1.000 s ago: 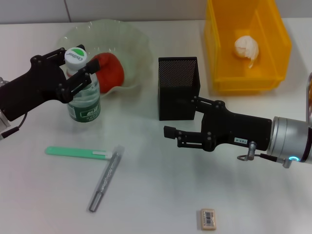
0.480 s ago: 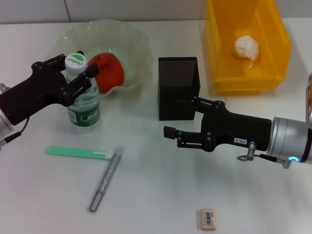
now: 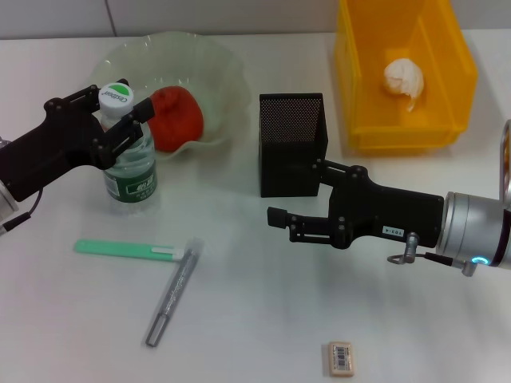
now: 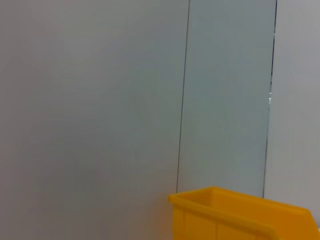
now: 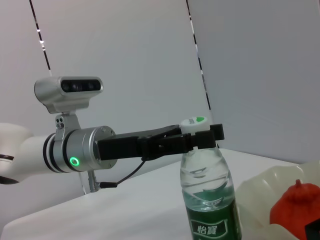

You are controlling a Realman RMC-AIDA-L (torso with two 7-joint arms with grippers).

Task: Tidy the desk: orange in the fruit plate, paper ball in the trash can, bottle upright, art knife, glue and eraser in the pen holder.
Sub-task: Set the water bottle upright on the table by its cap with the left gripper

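Note:
The bottle (image 3: 128, 163) stands upright in front of the fruit plate (image 3: 215, 72), and my left gripper (image 3: 113, 118) is shut on its neck just under the cap. The right wrist view shows that grip, with the left gripper (image 5: 197, 141) on the bottle (image 5: 209, 200). The orange (image 3: 174, 118) lies in the fruit plate. The paper ball (image 3: 403, 78) sits in the yellow trash can (image 3: 363, 120). My right gripper (image 3: 284, 225) hovers open and holding nothing in front of the black mesh pen holder (image 3: 291, 144). The eraser (image 3: 340, 357) lies near the table's front edge.
A flat green stick (image 3: 124, 249) and a grey metal pen-shaped tool (image 3: 172, 291) lie touching on the table at front left; which is the art knife and which the glue I cannot tell. The left wrist view shows only the trash can (image 4: 240, 215) and a wall.
My left gripper has carried the upright bottle a little to the left, away from the orange. The right arm has not moved.

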